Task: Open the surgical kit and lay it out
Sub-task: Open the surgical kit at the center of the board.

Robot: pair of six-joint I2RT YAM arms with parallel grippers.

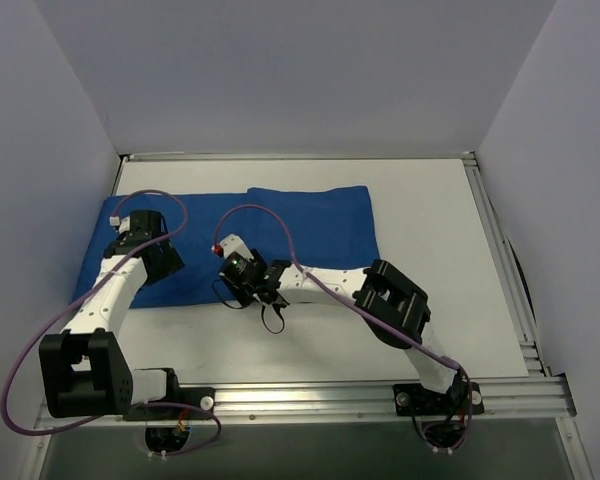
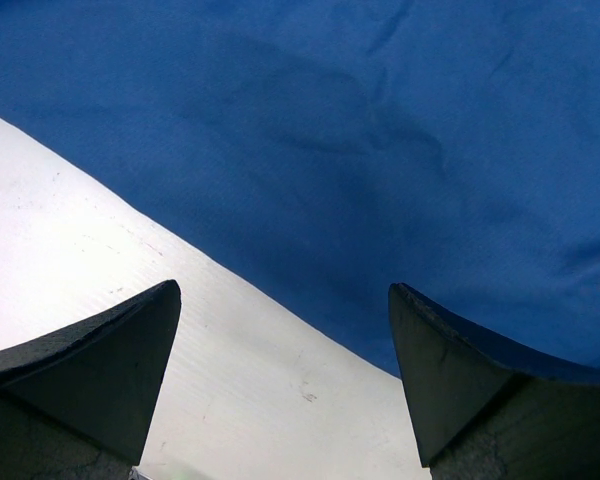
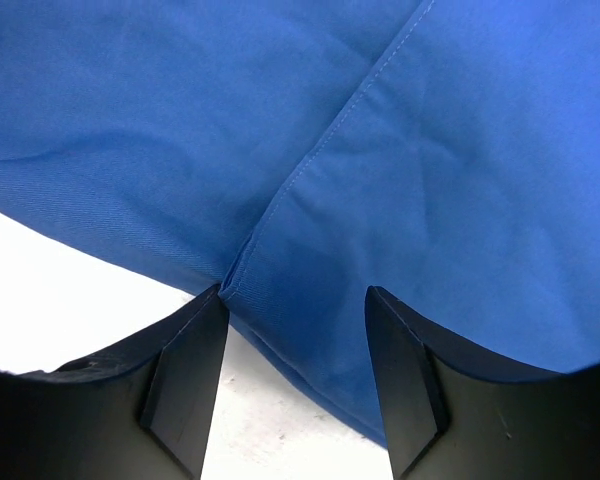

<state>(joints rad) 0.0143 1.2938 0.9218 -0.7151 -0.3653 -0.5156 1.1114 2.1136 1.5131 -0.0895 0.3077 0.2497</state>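
Note:
The surgical kit is a folded royal-blue cloth wrap lying flat on the white table. Its tray, instruments and packets are hidden. My left gripper is open at the wrap's near left edge; in the left wrist view its jaws straddle the line between white table and blue cloth. My right gripper is part open at the wrap's near edge, middle. In the right wrist view its jaws stand on either side of a hemmed corner of an upper flap, apart from the cloth.
The white table is ringed by an aluminium rail with grey walls to the left, back and right. Purple cables loop over both arms. The right arm's elbow lies low over the table to the right of the wrap.

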